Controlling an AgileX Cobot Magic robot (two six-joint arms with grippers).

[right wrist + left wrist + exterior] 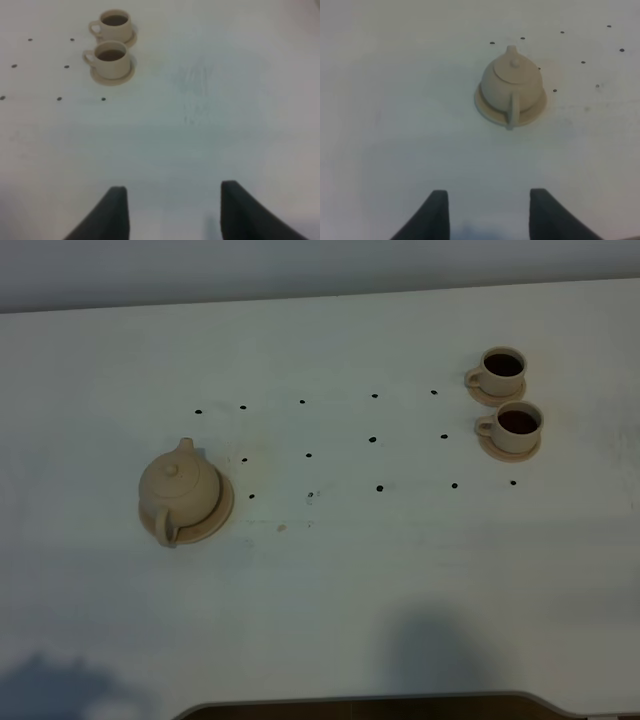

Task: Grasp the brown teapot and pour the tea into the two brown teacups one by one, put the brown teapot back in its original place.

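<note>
Both cups [508,400] look full & teapot [178,486] sits on its saucer [222,512], pincers [489,212] [174,210] apart w/ nothing held: re-pouring risks overflow onto bench [330,580].

The left gripper [489,215] has its jaws spread wide with nothing between them, hanging clear above the desk [395,125]. The right gripper [172,215] is likewise parted and holding nothing. Neither arm shows in the exterior high view
</note>
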